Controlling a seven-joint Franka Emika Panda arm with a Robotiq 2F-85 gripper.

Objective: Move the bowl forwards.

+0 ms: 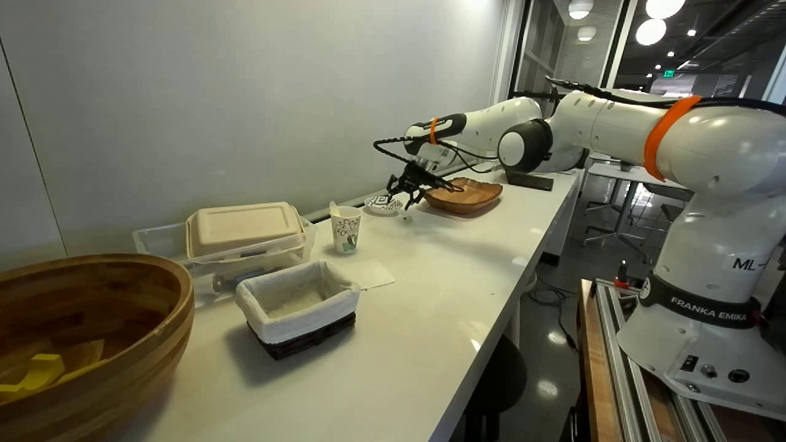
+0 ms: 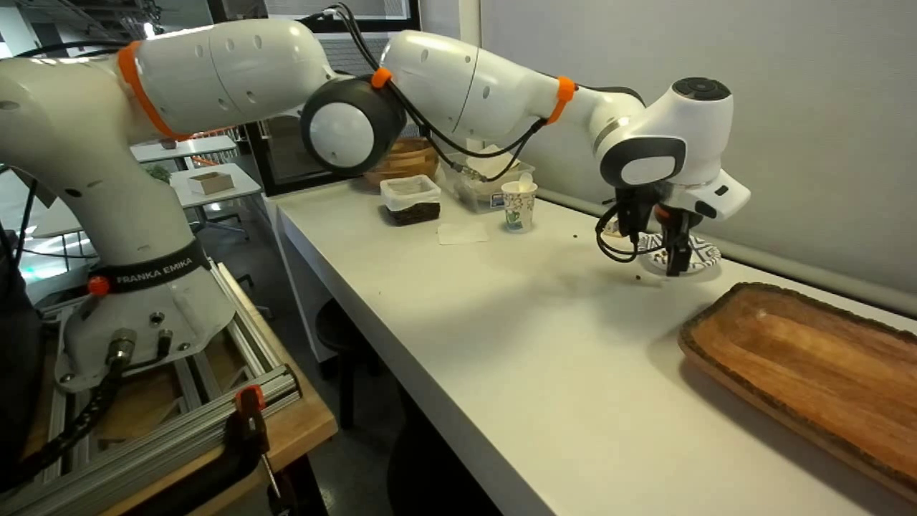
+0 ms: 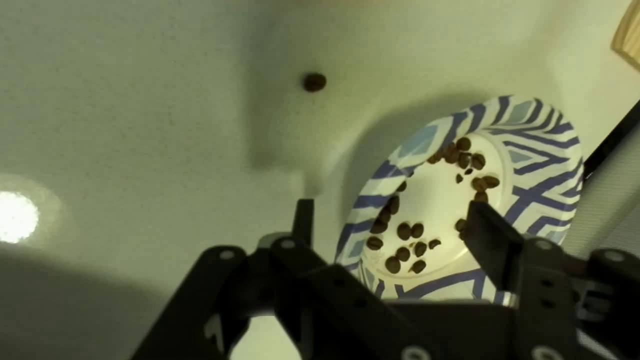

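Observation:
The bowl is a small shallow round paper bowl with a blue-and-white patterned rim, shown in both exterior views (image 1: pixel 377 205) (image 2: pixel 706 254). In the wrist view the bowl (image 3: pixel 542 167) holds several brown beans, and one side of its rim looks bent inward. It stands on the white table near the wall. My gripper (image 1: pixel 400 200) is open and points down at the bowl, also in the other views (image 2: pixel 655 256) (image 3: pixel 390 205). In the wrist view one fingertip is over the bowl's inside and the other is outside its rim. The bowl's rim is between the fingers. Contact cannot be told.
A brown wooden tray (image 1: pixel 466 197) (image 2: pixel 802 358) lies close to the bowl. A paper cup (image 1: pixel 347 232) (image 2: pixel 519 208) stands on the other side. Farther are a lined basket (image 1: pixel 297 307), a plastic bin (image 1: pixel 153 239) and a large wooden bowl (image 1: pixel 166 319). A loose bean (image 3: pixel 314 82) lies nearby.

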